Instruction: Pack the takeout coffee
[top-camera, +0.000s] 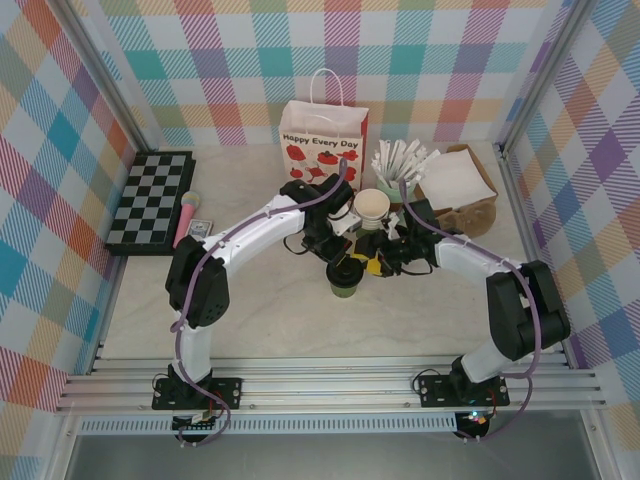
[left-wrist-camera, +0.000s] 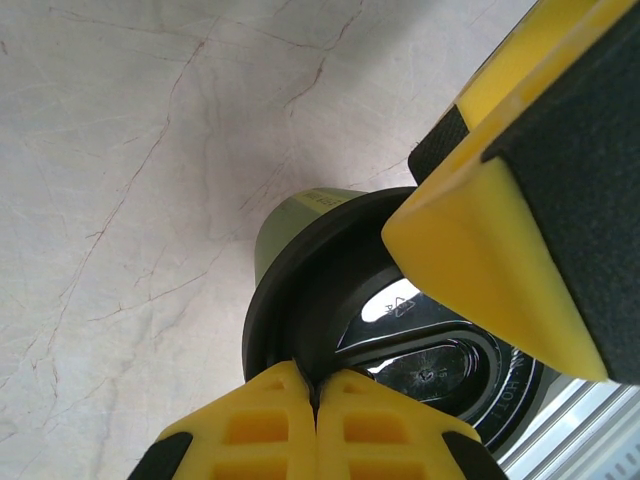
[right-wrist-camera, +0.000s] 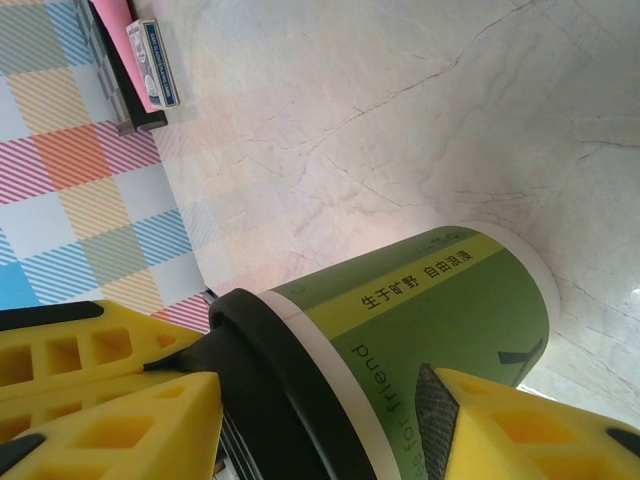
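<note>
Packing has barely started, by my reading. The takeout coffee (top-camera: 345, 281) has its black lid on and sits near the middle of the bench (top-camera: 250, 330), apparently resting on its base. The paper bag (top-camera: 322, 140), the likely place for it, stands well apart at 12 o'clock. A stack of open cups (top-camera: 372, 208) lies between them, towards 1 o'clock. Lifting the cup, carrying it and lowering it into the bag all remain to be done.

The right hand (right-wrist-camera: 320, 385) is opening at the cup, with one finger against the green wall and the other up by the lid. The left hand (left-wrist-camera: 315, 420) has its fingers pressed together right at the lid's rim. I cannot tell whether they nip the rim or merely touch it.

The top view gives the layout: both arms meeting at the cup, the left hand (top-camera: 340, 258) at its 12 o'clock and the right hand (top-camera: 372, 266) at 2 o'clock. The right wrist view shows the open fingers by the wall and the printed band. The left wrist view shows the glossy lid top.
</note>
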